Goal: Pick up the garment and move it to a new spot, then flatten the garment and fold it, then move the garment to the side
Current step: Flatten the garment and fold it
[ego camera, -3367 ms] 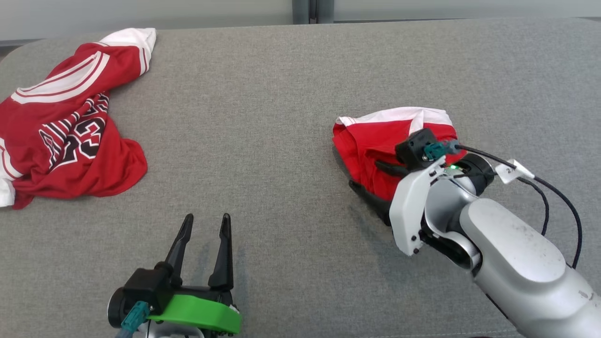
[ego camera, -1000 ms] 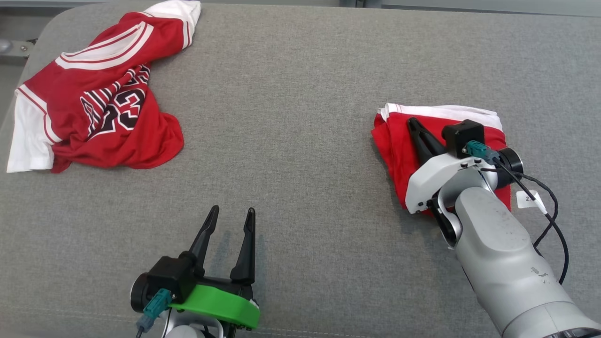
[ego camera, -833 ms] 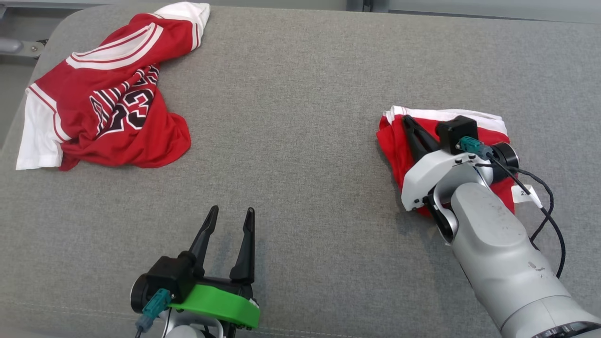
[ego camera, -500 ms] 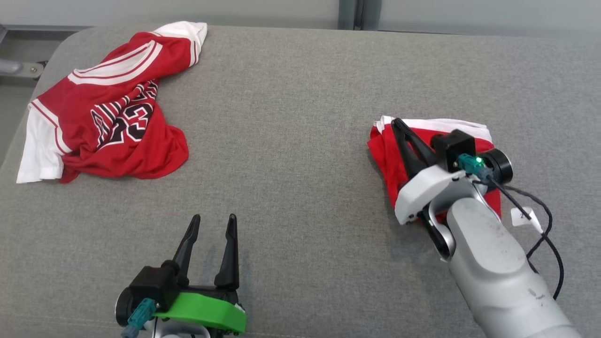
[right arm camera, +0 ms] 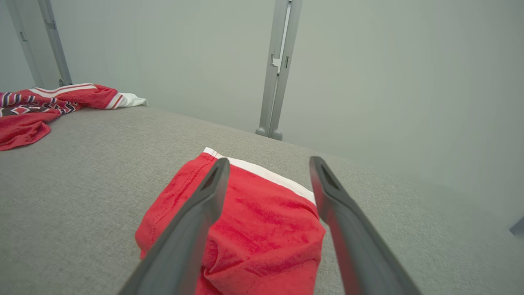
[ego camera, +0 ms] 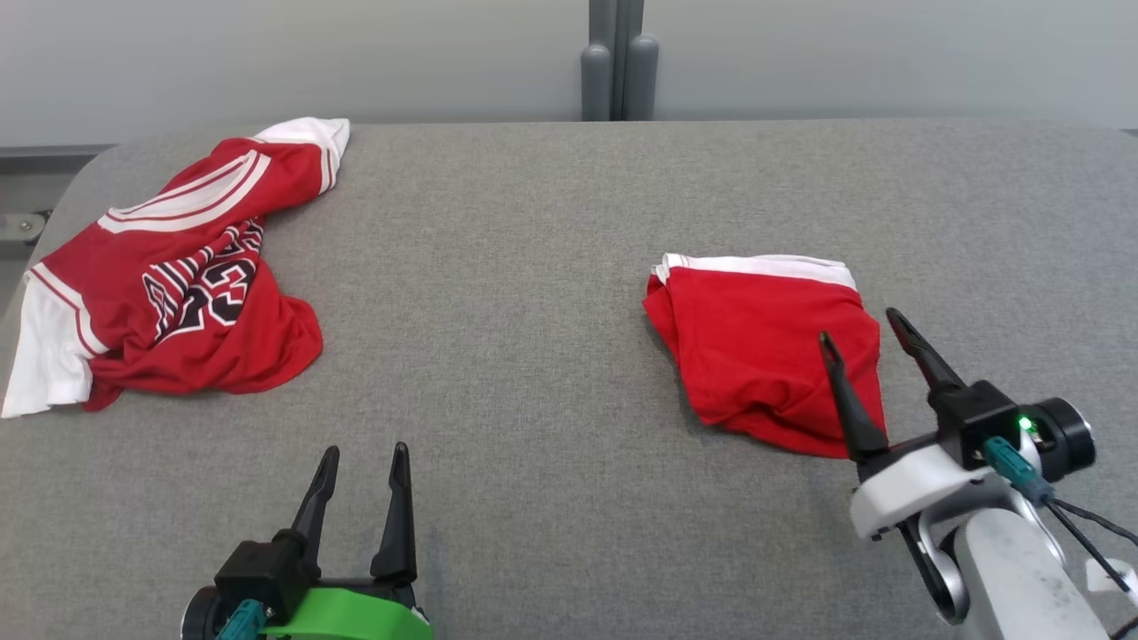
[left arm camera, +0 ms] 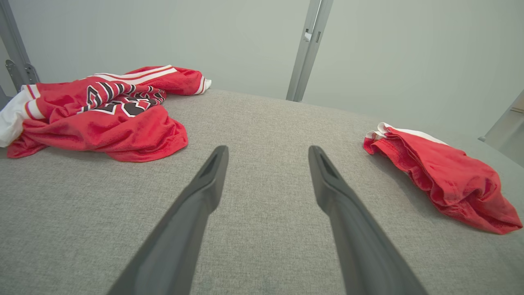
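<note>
Red, white-banded, one folded garment (ego camera: 765, 351) lies right of centre on the grey cushion (ego camera: 533, 267), the right gripper (ego camera: 859, 325) wide and empty at its near edge. One crumpled jersey (ego camera: 178, 284) lies far left; the left gripper (ego camera: 365, 450) gapes empty too.

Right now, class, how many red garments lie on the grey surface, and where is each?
2. A crumpled numbered jersey lies at the robot's far left; a folded red garment lies to the right, just ahead of the open right gripper. None seems hidden.
</note>
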`<state>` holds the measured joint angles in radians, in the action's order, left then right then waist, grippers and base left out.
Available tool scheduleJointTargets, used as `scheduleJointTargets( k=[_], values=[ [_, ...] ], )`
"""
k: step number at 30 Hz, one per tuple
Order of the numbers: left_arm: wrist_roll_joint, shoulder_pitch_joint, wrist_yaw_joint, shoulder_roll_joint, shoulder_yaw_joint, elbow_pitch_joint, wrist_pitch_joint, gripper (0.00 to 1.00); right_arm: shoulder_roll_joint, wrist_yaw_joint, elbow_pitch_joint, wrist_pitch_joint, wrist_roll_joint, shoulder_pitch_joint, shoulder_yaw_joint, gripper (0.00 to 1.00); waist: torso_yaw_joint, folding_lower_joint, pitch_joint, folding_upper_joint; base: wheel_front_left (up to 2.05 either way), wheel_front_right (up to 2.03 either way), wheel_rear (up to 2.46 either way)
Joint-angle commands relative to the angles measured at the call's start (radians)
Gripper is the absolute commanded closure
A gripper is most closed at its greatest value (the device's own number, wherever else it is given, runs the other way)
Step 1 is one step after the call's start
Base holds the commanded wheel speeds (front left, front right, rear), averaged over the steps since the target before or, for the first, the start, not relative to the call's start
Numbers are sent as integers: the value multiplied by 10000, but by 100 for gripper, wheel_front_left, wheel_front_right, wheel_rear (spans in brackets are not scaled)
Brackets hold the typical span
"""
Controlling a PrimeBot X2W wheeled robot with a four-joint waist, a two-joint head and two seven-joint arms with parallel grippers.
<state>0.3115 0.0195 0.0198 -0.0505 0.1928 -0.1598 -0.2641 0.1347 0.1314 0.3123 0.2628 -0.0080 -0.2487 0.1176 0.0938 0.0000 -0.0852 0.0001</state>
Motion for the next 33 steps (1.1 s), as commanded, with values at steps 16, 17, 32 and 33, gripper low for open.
scheduleJointTargets(
  k=[16, 17, 32, 33],
  values=[
    [-608, 691, 734, -141, -1015, -606, 1, 0, 270, -17, -1122, 30, 9, 3030, -1751, 0, -578, 0, 831, -1, 0, 0, 0],
    [-631, 749, 770, -138, -1094, -645, 1, 0, 265, -15, -1064, 30, 49, 3117, -1810, 0, -584, 0, 859, -1, 0, 0, 0],
    [-866, 1030, 961, -58, -2418, -708, 1, 0, 42, -17, -1276, 30, 326, 3211, -2418, 0, -406, 0, 1034, -1, 0, 0, 0],
    [-879, 1040, 964, -55, -2475, -708, 1, 0, 39, -15, -1272, 30, 324, 3179, -2426, 0, -395, 0, 1032, -1, 0, 0, 0]
  ],
)
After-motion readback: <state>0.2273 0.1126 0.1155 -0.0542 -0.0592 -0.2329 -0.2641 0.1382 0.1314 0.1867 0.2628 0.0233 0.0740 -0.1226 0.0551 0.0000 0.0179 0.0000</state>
